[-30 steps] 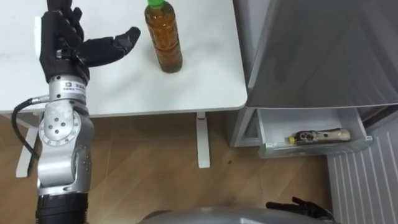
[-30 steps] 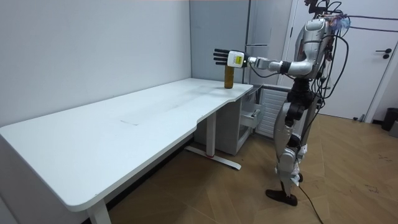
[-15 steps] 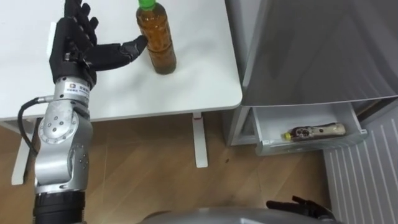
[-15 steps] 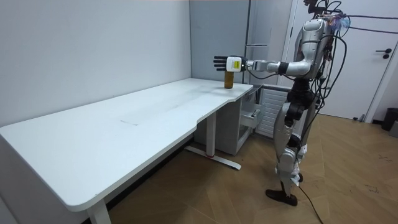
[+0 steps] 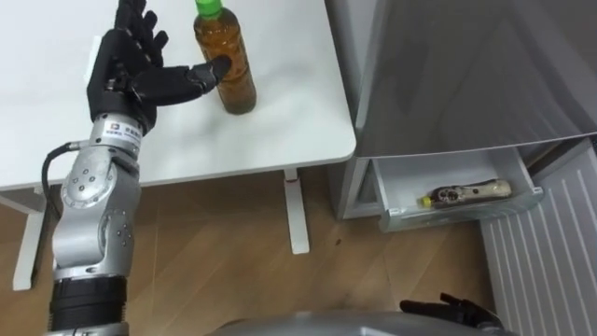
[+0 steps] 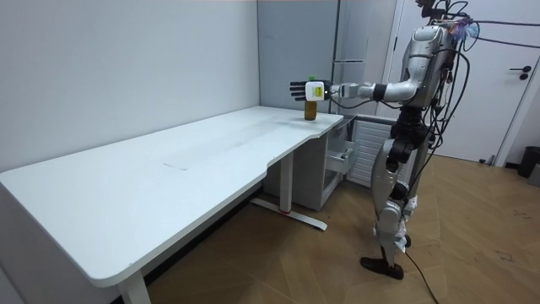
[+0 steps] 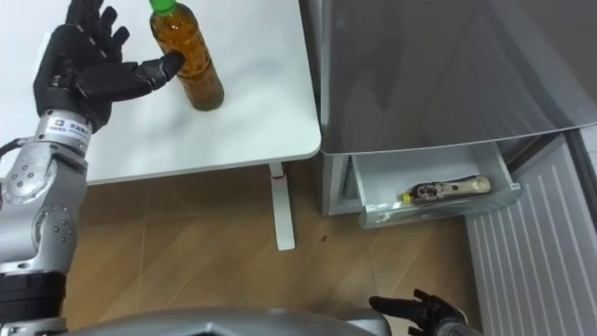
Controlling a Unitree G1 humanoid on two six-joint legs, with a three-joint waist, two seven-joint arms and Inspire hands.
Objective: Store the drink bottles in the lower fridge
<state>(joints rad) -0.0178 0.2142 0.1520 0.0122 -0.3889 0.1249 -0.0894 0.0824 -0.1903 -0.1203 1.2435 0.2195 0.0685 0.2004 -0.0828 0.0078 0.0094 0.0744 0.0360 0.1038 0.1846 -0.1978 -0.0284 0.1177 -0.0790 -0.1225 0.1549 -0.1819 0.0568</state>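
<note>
An amber drink bottle (image 5: 227, 67) with a green cap stands upright near the right end of the white table (image 5: 280, 131). My left hand (image 5: 126, 75) is open just to its left, fingers spread, and the thumb tip is near the bottle's side. In the room view the bottle (image 6: 310, 101) stands at the table's far corner with the left hand (image 6: 297, 88) stretched out to it. The grey fridge (image 5: 466, 75) stands to the right; its low drawer (image 5: 396, 201) is pulled out, and a second bottle (image 5: 466, 193) lies in it. My right hand (image 5: 452, 313) hangs low, relaxed.
I stand at the table's end, beside the fridge. A ribbed white panel (image 5: 546, 261) lies at the lower right beside the drawer. The table leg (image 5: 296, 210) stands on the wooden floor (image 5: 215, 252) to the left of the drawer.
My left hand has moved right towards the bottle, and its thumb is now near it. The view has shifted a little. The bottle still stands on the table.
</note>
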